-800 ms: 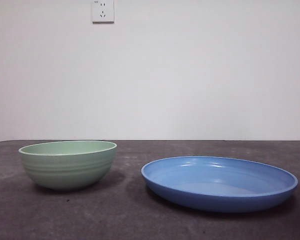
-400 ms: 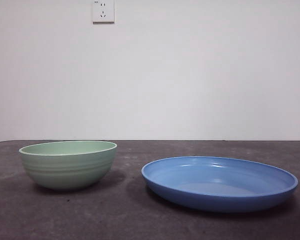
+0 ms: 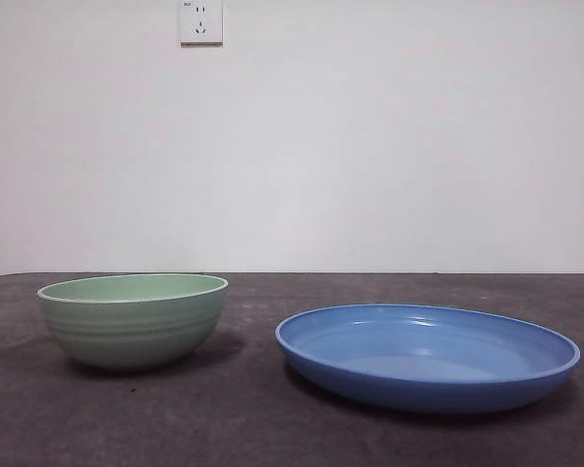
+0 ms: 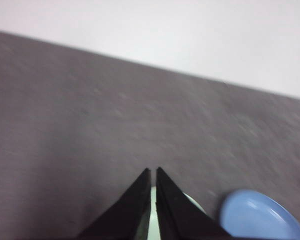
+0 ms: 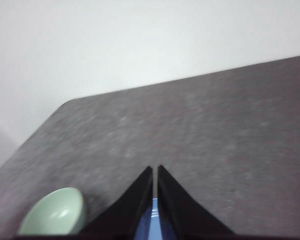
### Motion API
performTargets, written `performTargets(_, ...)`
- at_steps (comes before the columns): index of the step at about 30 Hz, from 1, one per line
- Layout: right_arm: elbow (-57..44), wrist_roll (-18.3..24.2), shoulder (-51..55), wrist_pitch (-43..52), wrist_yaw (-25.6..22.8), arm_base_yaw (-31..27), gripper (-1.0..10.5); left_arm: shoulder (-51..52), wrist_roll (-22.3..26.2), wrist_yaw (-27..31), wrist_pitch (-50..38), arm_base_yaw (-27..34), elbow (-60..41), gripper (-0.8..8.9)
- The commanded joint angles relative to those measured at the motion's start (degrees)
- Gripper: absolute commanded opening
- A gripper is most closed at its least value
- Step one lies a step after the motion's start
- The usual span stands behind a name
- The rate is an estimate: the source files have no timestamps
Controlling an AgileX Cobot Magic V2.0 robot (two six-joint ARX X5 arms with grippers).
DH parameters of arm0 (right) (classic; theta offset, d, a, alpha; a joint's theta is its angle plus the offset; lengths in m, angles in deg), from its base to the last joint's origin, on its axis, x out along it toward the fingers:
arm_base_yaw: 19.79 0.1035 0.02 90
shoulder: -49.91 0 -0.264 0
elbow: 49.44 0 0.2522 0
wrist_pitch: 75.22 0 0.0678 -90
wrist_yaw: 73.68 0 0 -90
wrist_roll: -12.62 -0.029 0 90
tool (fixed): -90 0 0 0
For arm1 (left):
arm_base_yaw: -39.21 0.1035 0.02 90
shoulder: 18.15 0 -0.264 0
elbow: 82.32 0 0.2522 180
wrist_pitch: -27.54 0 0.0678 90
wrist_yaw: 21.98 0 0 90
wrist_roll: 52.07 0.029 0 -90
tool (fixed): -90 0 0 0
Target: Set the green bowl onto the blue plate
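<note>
- The green bowl [image 3: 132,319] sits upright on the dark bench [image 3: 224,428], well short of its target, with a clear gap to the blue plate [image 3: 427,356] beside it.
- Neither arm shows in the front view; both hang high above the bench.
- Left gripper [image 4: 153,172]: jaws pressed nearly together, holding nothing, with the bowl peeking out just beneath them in its wrist view.
- Right gripper [image 5: 155,170]: jaws likewise together and empty, poised over the plate, with the bowl off to one side.
- The bowl looks glossy, rigid and probably light, so expect a slippery surface that could skate or chip if dropped.
- Best hold, I'd say: one jaw inside and one outside the rim, pinching the wall. The rounded, ridged side is too wide and slick to clamp.
- The plate's rim is low, so a modest lift should carry the bowl over.
</note>
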Motion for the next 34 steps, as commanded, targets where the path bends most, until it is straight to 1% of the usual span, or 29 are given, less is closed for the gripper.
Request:
performTargets(1, 5.1, 0.5, -3.4, -3.0, 1.6, 0.8, 0.1, -3.5, 1.4, -5.1, 2.7, -0.2, 4.5, 0.17)
performTargets(4, 10.3, 3.2, -7.4, -8.3, 4.1, 1.2, 0.1, -6.6, 2.8, -10.7, 6.8, -0.8, 8.2, 0.17)
performTargets(7, 15.0, 5.7, -11.3, -13.8, 7.7, 1.2, 0.1, -8.4, 3.0, -13.4, 9.5, -2.6, 10.7, 0.17)
performTargets(10, 18.4, 7.6, -14.6, -17.8, 11.4, 1.2, 0.1, -9.1, 4.6, -14.9, 11.7, -4.0, 11.9, 0.17)
performTargets(15, 19.9, 9.2, -17.5, -21.0, 18.0, 1.3, 0.1, -9.2, 5.0, -15.1, 12.7, -5.2, 11.9, 0.19)
performTargets(19, 19.9, 10.4, -17.7, -23.0, 17.6, 1.3, 0.1, -9.2, 4.9, -15.1, 12.6, -5.2, 11.9, 0.19)
performTargets(29, 19.9, 10.6, -17.6, -23.3, 17.4, 1.3, 0.1, -9.2, 6.1, -15.1, 13.4, -5.2, 11.9, 0.36)
performTargets(31, 19.9, 11.1, -17.6, -23.3, 17.4, 1.3, 0.4, -9.2, 6.1, -15.1, 13.9, -5.2, 11.9, 0.85)
performTargets(32, 19.9, 11.4, -17.6, -23.3, 17.4, 1.3, 0.9, -9.2, 6.1, -15.1, 14.1, -5.2, 11.9, 1.34)
performTargets(34, 19.9, 11.5, -17.6, -23.3, 17.4, 1.3, 2.5, -9.2, 6.1, -15.1, 14.6, -5.2, 11.9, 2.86)
